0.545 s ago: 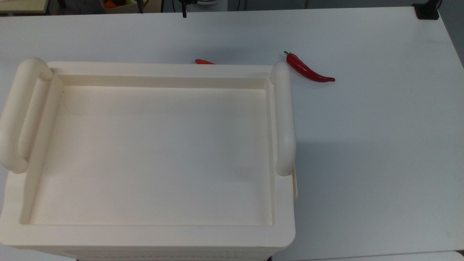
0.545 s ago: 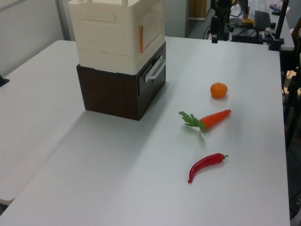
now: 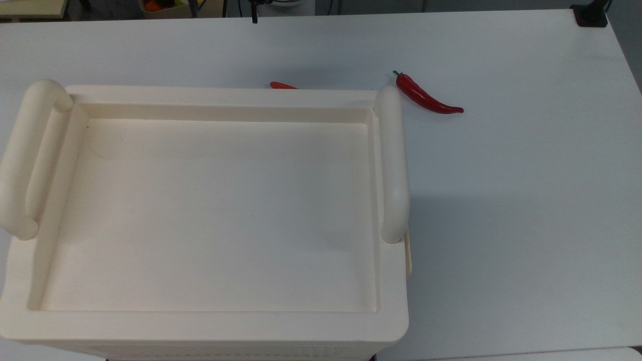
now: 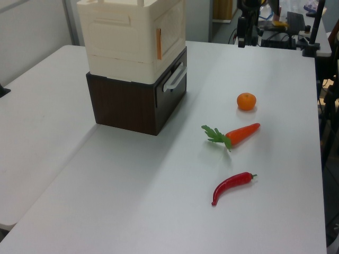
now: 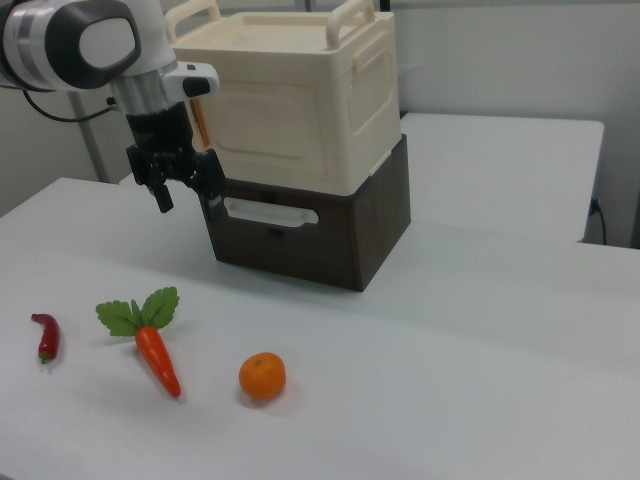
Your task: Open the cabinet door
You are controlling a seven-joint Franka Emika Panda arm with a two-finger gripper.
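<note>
While the cabinet (image 5: 300, 95) is sitting on a dark brown drawer unit (image 5: 310, 232) on the white table (image 5: 480, 330), its door (image 5: 262, 122) is facing the chilli, carrot and orange in the right view. It is lying almost flush with the front. In the top view a thin sliver of the side panel is showing past the cabinet's right edge, just below the right handle (image 3: 392, 165). In the left view an orange strip (image 4: 158, 44) is showing at the door's near edge.

At the right view's left, the gripper (image 5: 180, 185) is hanging well out in front of the door, clear of it. Its dark fingers (image 5: 163, 188) are pointing down with a gap between them and nothing in it.

Below the door, a white handle (image 5: 270, 211) is running across the drawer front. Farther out on the table, the carrot (image 5: 150, 340) with green leaves is lying between the chilli (image 5: 46, 336) on the right view's left and the orange (image 5: 262, 376) on its right, all well apart from the cabinet. In the top view the cabinet's recessed top (image 3: 220, 210) is facing up, and the chilli (image 3: 426, 96) is lying just beyond its far right corner.
</note>
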